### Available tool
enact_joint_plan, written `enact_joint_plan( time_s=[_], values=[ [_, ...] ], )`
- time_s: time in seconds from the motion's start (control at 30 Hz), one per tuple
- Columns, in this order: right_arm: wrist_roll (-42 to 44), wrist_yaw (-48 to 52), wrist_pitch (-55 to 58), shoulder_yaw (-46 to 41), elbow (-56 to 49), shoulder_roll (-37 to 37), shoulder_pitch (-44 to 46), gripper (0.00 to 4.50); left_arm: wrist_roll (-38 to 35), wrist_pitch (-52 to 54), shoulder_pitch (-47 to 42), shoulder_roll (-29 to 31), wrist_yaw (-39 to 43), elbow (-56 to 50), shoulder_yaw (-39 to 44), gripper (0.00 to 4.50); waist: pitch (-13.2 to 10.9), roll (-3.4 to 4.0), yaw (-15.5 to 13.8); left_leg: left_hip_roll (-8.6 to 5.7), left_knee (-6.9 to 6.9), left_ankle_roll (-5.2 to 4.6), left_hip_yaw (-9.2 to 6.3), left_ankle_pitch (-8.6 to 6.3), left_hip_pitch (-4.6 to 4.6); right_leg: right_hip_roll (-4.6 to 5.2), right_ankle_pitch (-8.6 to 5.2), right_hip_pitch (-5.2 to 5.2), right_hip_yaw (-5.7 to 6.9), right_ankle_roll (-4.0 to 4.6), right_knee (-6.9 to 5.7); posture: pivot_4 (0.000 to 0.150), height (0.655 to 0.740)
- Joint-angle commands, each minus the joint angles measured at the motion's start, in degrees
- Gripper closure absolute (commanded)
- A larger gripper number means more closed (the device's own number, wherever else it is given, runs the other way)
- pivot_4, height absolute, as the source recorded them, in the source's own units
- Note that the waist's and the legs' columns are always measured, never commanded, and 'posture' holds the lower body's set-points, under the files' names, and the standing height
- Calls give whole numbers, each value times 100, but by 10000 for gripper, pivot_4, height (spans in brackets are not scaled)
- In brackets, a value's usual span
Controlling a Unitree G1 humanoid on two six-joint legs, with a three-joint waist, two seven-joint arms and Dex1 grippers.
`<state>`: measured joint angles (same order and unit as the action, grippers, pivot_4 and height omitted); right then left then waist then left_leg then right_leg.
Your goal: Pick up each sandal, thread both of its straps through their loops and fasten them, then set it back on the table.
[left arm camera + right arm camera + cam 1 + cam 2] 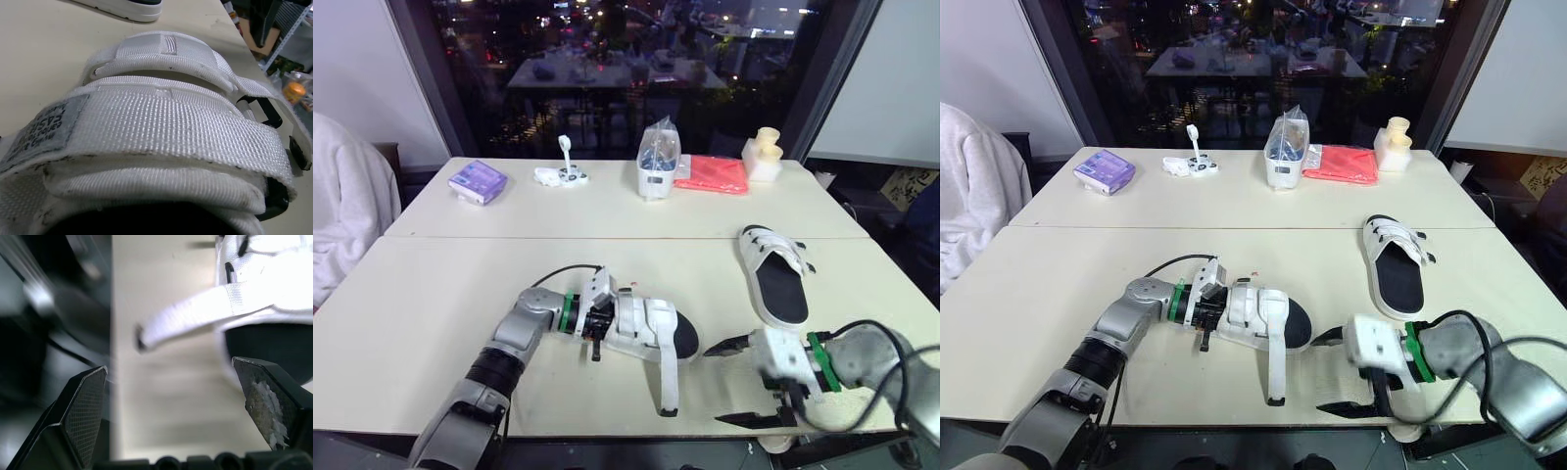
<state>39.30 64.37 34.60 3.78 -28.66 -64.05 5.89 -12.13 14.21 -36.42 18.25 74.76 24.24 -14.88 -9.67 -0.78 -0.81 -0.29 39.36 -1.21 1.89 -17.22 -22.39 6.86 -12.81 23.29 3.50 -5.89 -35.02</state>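
Nearest the front edge of the table (431, 323), my right gripper (713, 385) stands wide open and holds nothing. Its two black fingers (80, 416) are spread apart and point toward the sandal, and I judge this to be staging for a pinch on the strap. Just beyond it, the loose strap (666, 387) trails off the side of the near sandal (651, 328) and runs toward the table edge. It is unthreaded, with its dark tip lying flat on the table. The wrist view confirms that the strap lies between the open fingers' line of approach and the sandal body, not yet touched. The near sandal sits front and centre with its toe toward the right gripper. My left gripper (595, 328) is pressed against its heel end, evidently to brace the shoe while the other arm works the strap. I cannot tell whether that gripper is clamped on the sandal or merely resting against it. Seen from the heel, the rear strap is laid flat across the upper. Farther right lies the second sandal (775, 279), well apart, sole down, with its straps across the upper. I cannot tell whether they are fastened. At the far side sit a purple box (478, 181), a white bin (658, 168) and a red cloth (713, 174), none involved. A person in a white garment (342, 215) sits at the left margin.
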Motion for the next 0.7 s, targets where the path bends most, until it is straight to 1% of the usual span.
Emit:
enact_joint_plan(
  time_s=[0.03,0.13,0.3,0.37,0.47,0.57,0.67,0.7],
  values=[
    [740,-196,1120,31,150,287,305,361,85,-60,24,-88,1,108,-128,45000,1,2,-14,-1,0,0,-1,0,-2,3,0,1,0,1,2,1500,7400],
    [874,-453,1661,154,406,719,524,361,99,-71,11,-128,-46,109,-98,45000,2,4,-25,-4,0,0,-2,-1,-7,7,0,4,-2,1,3,1500,7400],
    [726,-823,2014,384,617,1372,636,361,114,-103,104,-172,-213,3,-65,45000,4,7,-56,-8,0,-1,-2,-1,-9,9,1,5,-2,0,3,1500,7400],
    [844,-954,2173,351,634,1603,660,361,125,-169,155,-189,-335,-40,-36,45000,4,8,-91,-9,0,-1,-1,-1,-9,8,1,5,-2,0,3,1500,7400],
    [892,-1055,2370,344,586,1823,699,361,123,-249,218,-254,-633,-81,70,45000,6,10,-157,-9,0,-1,-1,-1,-9,5,1,6,-1,0,3,1500,7400],
    [924,-1127,2491,319,586,1965,734,361,121,-278,265,-295,-794,-134,120,45000,6,11,-164,-13,1,-1,-2,-1,-8,3,1,4,1,0,3,1500,7400],
    [943,-1131,2585,307,598,2021,778,8765,120,-247,363,-325,-917,-252,129,45000,7,12,-160,-14,1,-2,-2,-1,-8,2,1,4,1,0,3,1500,7400],
    [929,-1126,2592,307,597,2028,781,13157,120,-239,389,-332,-946,-288,125,45000,7,12,-159,-14,1,-2,-2,-1,-8,2,1,4,1,0,3,1500,7400]
  ],
)
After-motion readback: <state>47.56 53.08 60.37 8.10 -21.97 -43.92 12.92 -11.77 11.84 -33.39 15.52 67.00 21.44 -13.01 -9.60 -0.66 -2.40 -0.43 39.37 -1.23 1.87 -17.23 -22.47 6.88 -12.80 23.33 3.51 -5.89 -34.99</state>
